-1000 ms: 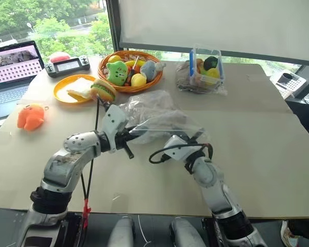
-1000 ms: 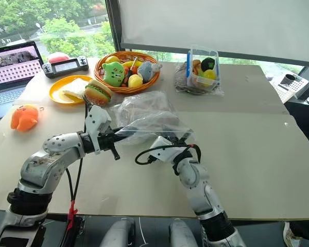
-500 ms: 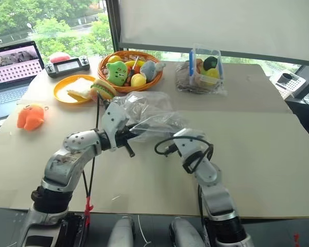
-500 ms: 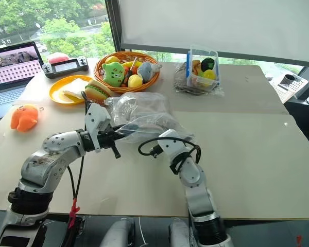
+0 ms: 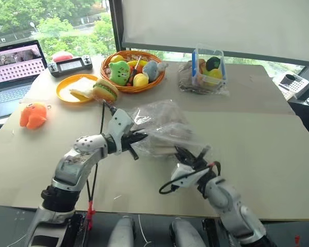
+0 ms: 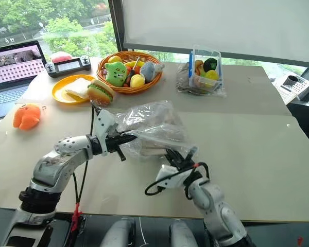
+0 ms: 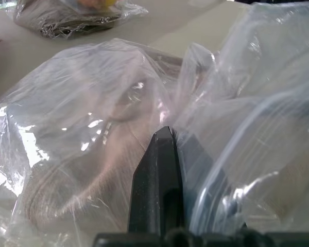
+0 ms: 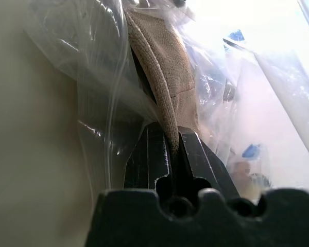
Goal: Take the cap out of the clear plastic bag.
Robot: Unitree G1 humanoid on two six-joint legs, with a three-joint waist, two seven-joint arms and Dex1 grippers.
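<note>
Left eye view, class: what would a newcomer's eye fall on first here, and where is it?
First, the clear plastic bag at the table's middle, pinched from both sides: the left gripper shut on its film, the right gripper shut on the edge of the cap inside it. Next, the colourful fruit basket at the far edge and the orange plush toy on the left.

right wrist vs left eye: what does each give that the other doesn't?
Right wrist alone: the right gripper shut on the cap, beige fabric pinched between its fingers. Left eye alone: the table, the left gripper shut on the clear plastic bag, the fruit basket, the orange plush toy and the laptop. Shared: bag and right gripper.
</note>
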